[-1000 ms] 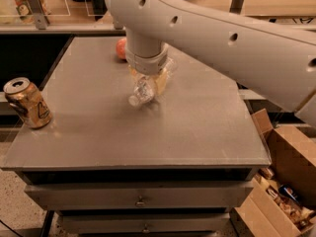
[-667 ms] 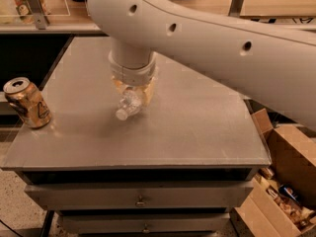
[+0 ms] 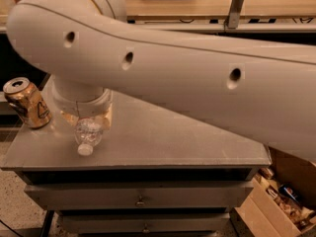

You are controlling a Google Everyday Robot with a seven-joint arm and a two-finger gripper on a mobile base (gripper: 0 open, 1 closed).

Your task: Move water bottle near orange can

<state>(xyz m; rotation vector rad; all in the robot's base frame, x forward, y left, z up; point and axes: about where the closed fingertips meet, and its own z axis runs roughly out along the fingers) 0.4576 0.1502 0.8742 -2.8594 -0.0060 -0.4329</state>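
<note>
Claw (image 3: 89,122) brings the water bottle (image 3: 90,132) in beside the orange can (image 3: 28,102).

In the camera view, the claw is clamped on the water bottle, its amber pads (image 3: 69,117) pressing either side of the clear, crinkled plastic body. The bottle tilts with its white cap (image 3: 85,149) pointing down and toward the front edge of the worktop (image 3: 177,142). Compared with 0.7 s ago, the smooth white arm (image 3: 187,78) has swung from the middle of the worktop to its front left part, so the bottle now sits near the can but not touching it. The can has stayed at the left edge; it is a golden metal cylinder with a silver top and a dark triangle mark. The worktop is matte grey, with metal drawers (image 3: 140,196) beneath it.
</note>
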